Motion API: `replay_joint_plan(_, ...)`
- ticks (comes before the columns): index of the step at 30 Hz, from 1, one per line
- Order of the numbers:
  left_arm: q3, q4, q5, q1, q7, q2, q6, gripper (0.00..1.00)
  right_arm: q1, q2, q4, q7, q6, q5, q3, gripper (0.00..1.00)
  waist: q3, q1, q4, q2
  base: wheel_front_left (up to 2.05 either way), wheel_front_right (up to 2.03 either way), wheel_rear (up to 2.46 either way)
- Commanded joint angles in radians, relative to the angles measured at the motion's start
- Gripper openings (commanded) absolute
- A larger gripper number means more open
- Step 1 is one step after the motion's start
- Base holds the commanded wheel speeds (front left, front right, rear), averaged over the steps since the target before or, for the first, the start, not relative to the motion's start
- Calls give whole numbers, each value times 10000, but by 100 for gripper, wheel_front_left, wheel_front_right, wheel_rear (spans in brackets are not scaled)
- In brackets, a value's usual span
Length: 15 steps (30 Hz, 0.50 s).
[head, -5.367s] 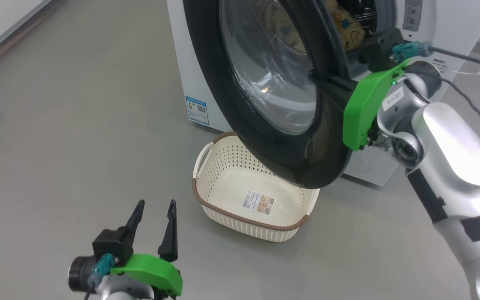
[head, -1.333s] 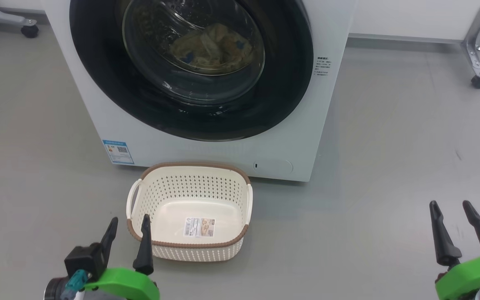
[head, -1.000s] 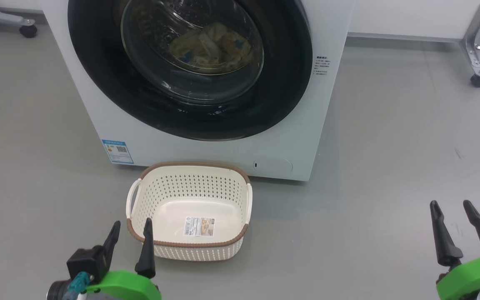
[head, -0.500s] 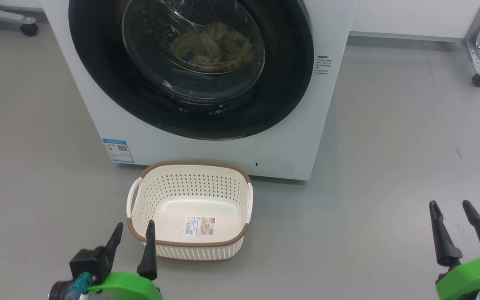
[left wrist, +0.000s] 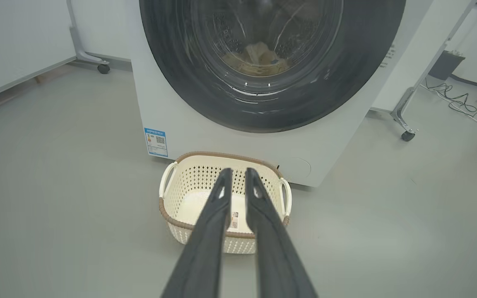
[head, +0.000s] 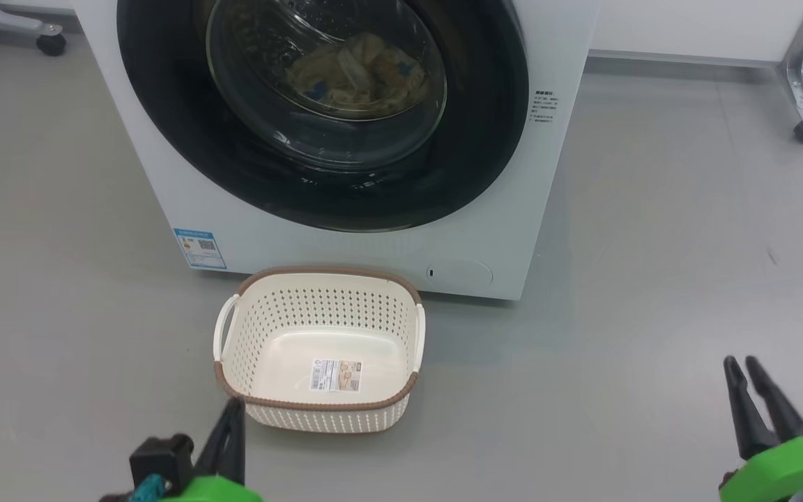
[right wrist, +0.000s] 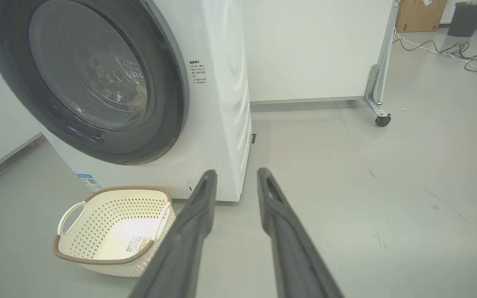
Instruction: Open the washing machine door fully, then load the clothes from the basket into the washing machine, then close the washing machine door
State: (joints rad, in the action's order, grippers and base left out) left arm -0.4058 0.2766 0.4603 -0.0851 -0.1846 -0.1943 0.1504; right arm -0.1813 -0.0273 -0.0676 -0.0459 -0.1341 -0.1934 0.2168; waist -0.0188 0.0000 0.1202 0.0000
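Head view. The washing machine (head: 346, 244) stands at 12 o'clock, its top cut off by the upper edge. The washing machine door (head: 234, 174) lies flat against the white front, and the upper arc of its black rim is out of frame. The clothes (head: 360, 77) sit inside behind the bulging glass. They read as a dim cream heap with blue spots, and their prints cannot be made out.

The basket (head: 318, 307) rests on the grey floor (head: 652, 279), just beside the machine's foot on its 6 o'clock side. Its pale bottom and label sticker (head: 335, 374) show in full, though the print is too small to read.

The left gripper (head: 235, 404), at 7 o'clock, is cut off by the lower edge. Its fingers overlap here. The left wrist view shows them a narrow gap apart, with nothing between. The right gripper (head: 739, 364), at 4 o'clock, is likewise cropped. Its fingers are spread a little wider and pinch nothing. Both hang clear of the basket.
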Motion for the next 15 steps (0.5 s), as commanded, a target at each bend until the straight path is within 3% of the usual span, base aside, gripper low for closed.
replay_joint_plan(1,-6,100,18,79,4,24,-5,0,-10,21,147,-6,0,-19,-5,0,1,0,-1,0,0,0,0)
replay_joint_plan(10,-274,1559,0,1486,2,307,0,0,-617,61,1969,-35,-2,0,-265,0,4,0,-5,0,0,0,0)
replay_joint_plan(15,-105,1503,372,1431,92,339,-89,0,-500,52,2012,-61,-1,-451,-283,0,11,0,-43,0,0,0,0)
